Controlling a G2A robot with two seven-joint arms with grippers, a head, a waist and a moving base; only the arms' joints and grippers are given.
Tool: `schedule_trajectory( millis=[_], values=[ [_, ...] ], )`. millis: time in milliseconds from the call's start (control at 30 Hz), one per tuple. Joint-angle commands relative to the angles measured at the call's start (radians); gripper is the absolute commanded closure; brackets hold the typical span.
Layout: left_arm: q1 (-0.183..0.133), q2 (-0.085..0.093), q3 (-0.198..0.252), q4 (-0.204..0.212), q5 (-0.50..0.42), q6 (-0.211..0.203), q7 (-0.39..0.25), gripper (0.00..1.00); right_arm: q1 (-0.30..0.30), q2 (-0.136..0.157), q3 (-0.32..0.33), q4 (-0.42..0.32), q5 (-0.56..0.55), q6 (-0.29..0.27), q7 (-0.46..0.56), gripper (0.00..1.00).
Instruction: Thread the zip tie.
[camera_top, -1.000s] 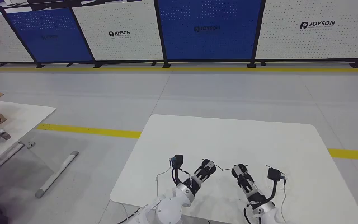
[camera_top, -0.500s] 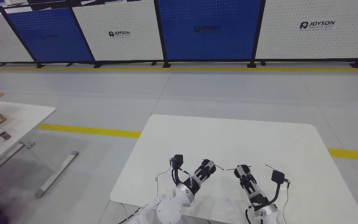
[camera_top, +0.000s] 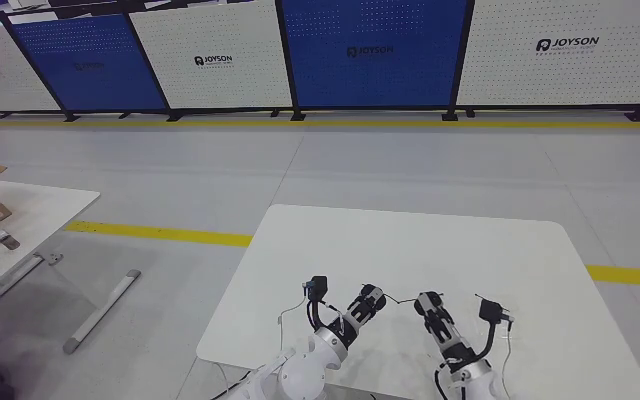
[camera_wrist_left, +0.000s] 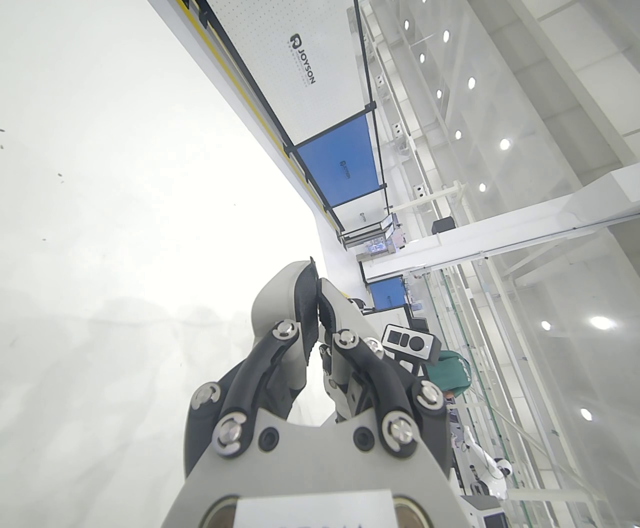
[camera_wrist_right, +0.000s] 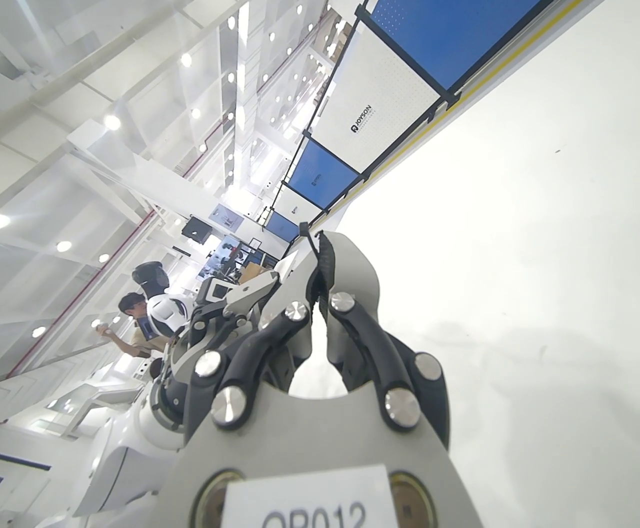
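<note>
A thin black zip tie (camera_top: 400, 300) spans the short gap between my two grippers, low over the near part of the white table (camera_top: 410, 240). My left gripper (camera_top: 376, 294) is shut, its fingers pressed together (camera_wrist_left: 316, 282), and holds one end of the tie. My right gripper (camera_top: 425, 299) is shut on the other end. In the right wrist view a short black piece of the zip tie (camera_wrist_right: 306, 236) sticks out past the tips of that right gripper (camera_wrist_right: 320, 252). The left gripper (camera_wrist_right: 250, 290) shows close beside it there.
The table's near edge lies just below both arms. Bare tabletop stretches toward the far edge. Another white table (camera_top: 40, 205) stands at the left, across a strip of floor. Blue and white partition panels (camera_top: 370, 50) line the back.
The right gripper drew a little away to the right half a second ago, leaving a gap in the tie's line. It has moved back toward the left gripper. The left gripper stayed put.
</note>
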Motion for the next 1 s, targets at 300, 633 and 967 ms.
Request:
schedule_trajectory(
  millis=[300, 633, 967],
  values=[
    [0.000, 0.000, 0.000, 0.000, 0.000, 0.000, 0.000, 1.00, -0.031, -0.008, 0.022, -0.020, -0.024, -0.009, -0.013, 1.00],
    [0.000, 0.000, 0.000, 0.000, 0.000, 0.000, 0.000, 1.00, -0.038, -0.015, 0.042, -0.017, -0.021, -0.007, 0.010, 1.00],
    [0.000, 0.000, 0.000, 0.000, 0.000, 0.000, 0.000, 1.00, -0.045, -0.024, 0.042, -0.029, -0.044, 0.001, 0.020, 1.00]
  ],
)
